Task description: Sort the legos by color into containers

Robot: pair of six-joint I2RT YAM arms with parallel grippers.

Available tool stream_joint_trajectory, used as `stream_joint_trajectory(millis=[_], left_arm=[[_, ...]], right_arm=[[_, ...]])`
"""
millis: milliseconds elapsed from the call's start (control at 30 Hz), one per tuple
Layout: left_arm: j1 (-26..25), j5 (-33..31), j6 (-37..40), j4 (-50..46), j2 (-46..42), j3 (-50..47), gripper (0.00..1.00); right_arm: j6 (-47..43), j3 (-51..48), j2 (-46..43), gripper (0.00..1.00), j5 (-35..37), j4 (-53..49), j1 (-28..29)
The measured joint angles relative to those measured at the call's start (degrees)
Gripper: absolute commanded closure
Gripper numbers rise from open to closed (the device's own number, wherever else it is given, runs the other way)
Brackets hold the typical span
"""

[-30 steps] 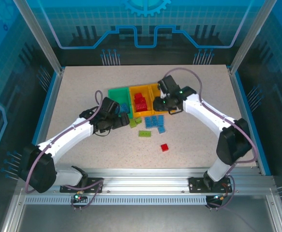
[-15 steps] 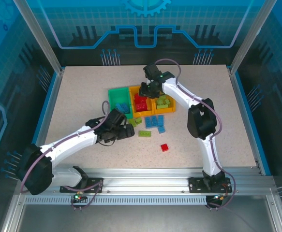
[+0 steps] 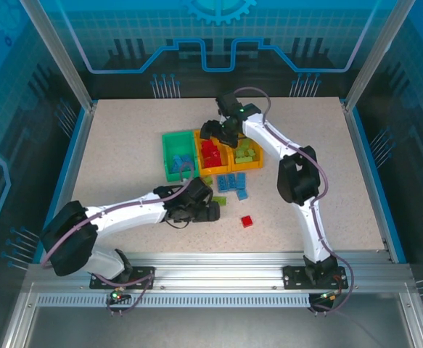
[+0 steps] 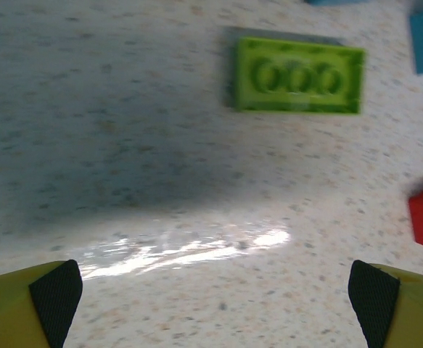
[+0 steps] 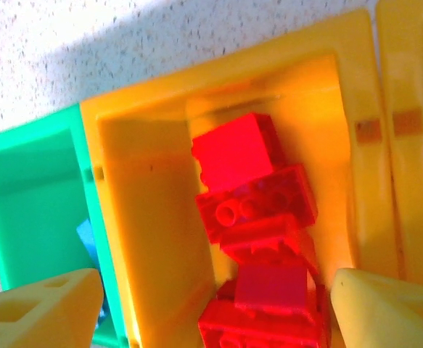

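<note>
Left pincer drawn nearside of the middle orange bin, spread, lime brick ahead — right pincer over that bin, newly spread

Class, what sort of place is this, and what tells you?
Probably a robot lab cell: left arm and right arm bolted to a table, blue panels on a metal frame around it.

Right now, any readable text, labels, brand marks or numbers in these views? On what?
Nothing legible anywhere.
Middle orange bin: small brown patch on its rim, nothing readable on it.
Right orange bin: a similar brown patch on the rim, also unreadable.
Green lego: studs too blurred to show any mark.
Back panel: gear and circuit-line graphics, no letters or numbers.
</note>
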Motion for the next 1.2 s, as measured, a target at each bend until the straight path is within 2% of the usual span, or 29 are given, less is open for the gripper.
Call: stream_joint_trajectory(millis=[167, 300, 400, 533, 733, 900, 1100, 1200], left_arm=[[-5.3, 2.7, 9.7, 3.7, 5.0, 5.2, 0.01], [-7.8, 4.0, 20.5, 3.6, 13.2, 13.7, 0.03], [-7.8, 4.6, 27.8, 2.9, 19.1, 18.8, 0.04], [-7.8, 5.6, 35.7, 1.4, 23.8, 21.6, 0.05], [-7.8, 7.6, 45.1, -1.7, 27.5, 24.6, 0.07], [-7.8, 8.9, 49.7, -3.2, 29.9, 27.8, 0.10], [-7.9, 9.9, 53.7, -4.9, 31.6, 30.4, 0.24], [-7.9, 10.6, 54.9, -5.5, 32.5, 30.7, 0.35]], right_arm=[[-2.1, -13.2, -12.2, 0.13, -2.0, 2.4, 0.1], [-4.1, -25.7, -26.0, 0.12, -2.1, 5.1, -1.1], [-4.4, -36.0, -35.5, 0.12, -2.9, 7.7, -5.1], [-4.8, -48.4, -44.8, 0.10, -2.9, 8.9, -14.6], [-7.2, -57.7, -54.2, 0.09, -3.0, 7.4, -23.3], [-8.2, -62.8, -59.8, 0.08, -3.8, 7.3, -28.8], [-8.9, -66.2, -61.1, 0.08, -5.1, 6.8, -31.2], [-9.1, -66.4, -61.2, 0.08, -5.4, 6.8, -31.9]])
